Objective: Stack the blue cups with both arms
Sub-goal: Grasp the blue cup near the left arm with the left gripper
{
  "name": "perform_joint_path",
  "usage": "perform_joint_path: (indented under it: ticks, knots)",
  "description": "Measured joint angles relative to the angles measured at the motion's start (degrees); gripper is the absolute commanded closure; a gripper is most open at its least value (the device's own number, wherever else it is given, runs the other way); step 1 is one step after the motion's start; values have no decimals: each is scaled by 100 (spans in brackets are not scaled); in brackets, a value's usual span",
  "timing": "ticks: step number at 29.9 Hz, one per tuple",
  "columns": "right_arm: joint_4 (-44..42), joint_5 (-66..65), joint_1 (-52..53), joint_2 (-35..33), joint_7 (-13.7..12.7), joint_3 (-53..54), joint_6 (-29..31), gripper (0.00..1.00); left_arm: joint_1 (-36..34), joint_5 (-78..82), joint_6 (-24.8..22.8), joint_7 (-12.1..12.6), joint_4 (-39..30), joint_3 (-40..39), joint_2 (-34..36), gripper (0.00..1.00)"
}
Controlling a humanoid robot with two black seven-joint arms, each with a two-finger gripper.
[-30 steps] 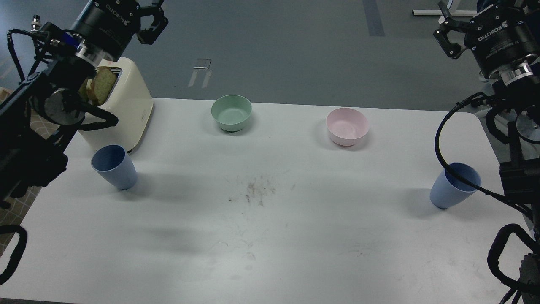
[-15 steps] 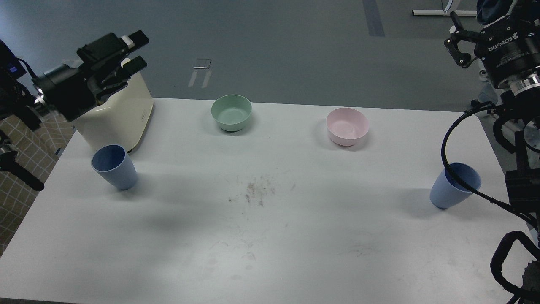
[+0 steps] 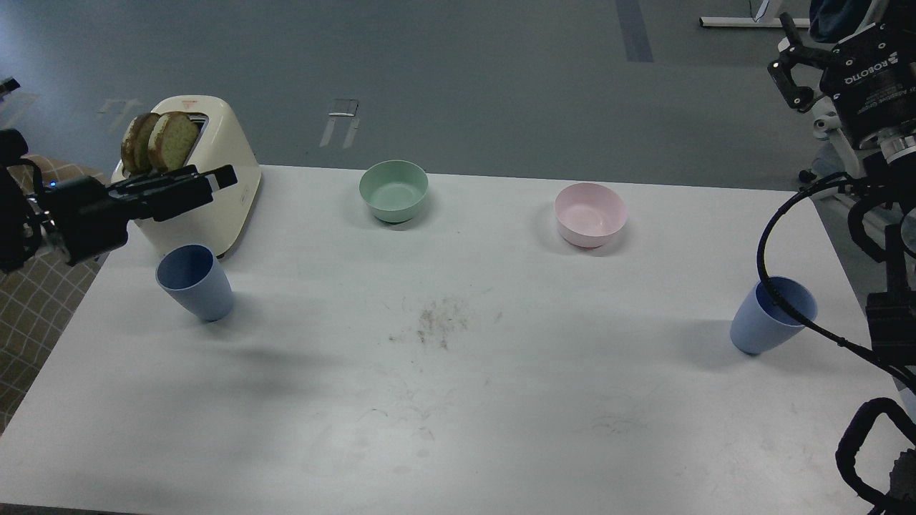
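Two blue cups stand upright on the white table (image 3: 458, 400): the left cup (image 3: 195, 282) near the left edge in front of the toaster, the right cup (image 3: 771, 315) near the right edge. A black cable of my right arm crosses the right cup's rim. My left gripper (image 3: 215, 179) reaches in from the left, pointing right, just above and behind the left cup and apart from it; it is seen side-on, so its fingers cannot be told apart. My right gripper (image 3: 791, 54) is high at the top right, far above the right cup, with fingers spread and empty.
A cream toaster (image 3: 222, 200) with two bread slices (image 3: 159, 139) stands at the back left, behind my left gripper. A mint-green bowl (image 3: 393, 189) and a pale pink bowl (image 3: 590, 213) sit along the back. Dirty smudges mark the table's middle (image 3: 433, 322).
My left arm has swung down and left from above the toaster; its gripper now lies level just above the left cup. My right gripper has drifted slightly right. The cups have not moved.
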Motion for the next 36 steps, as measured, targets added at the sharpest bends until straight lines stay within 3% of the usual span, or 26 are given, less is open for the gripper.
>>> perform_joint_path:
  ticks: [11, 15, 29, 32, 36]
  knots:
    - [311, 0, -204, -5, 0, -5, 0, 0, 198, 1264, 525, -111, 654, 609, -61, 22]
    - [542, 0, -386, -35, 0, -12, 0, 0, 153, 1292, 735, -153, 1286, 898, -279, 22]
    - [557, 0, -511, -41, 0, -11, 0, 0, 6, 1182, 766, -167, 1715, 950, -553, 22]
    - [557, 0, -530, -41, 0, -6, 0, 0, -64, 1095, 747, -181, 1903, 950, -629, 29]
    - [549, 0, -549, -41, 0, -8, 0, 0, -131, 1036, 741, -201, 2187, 960, -805, 48]
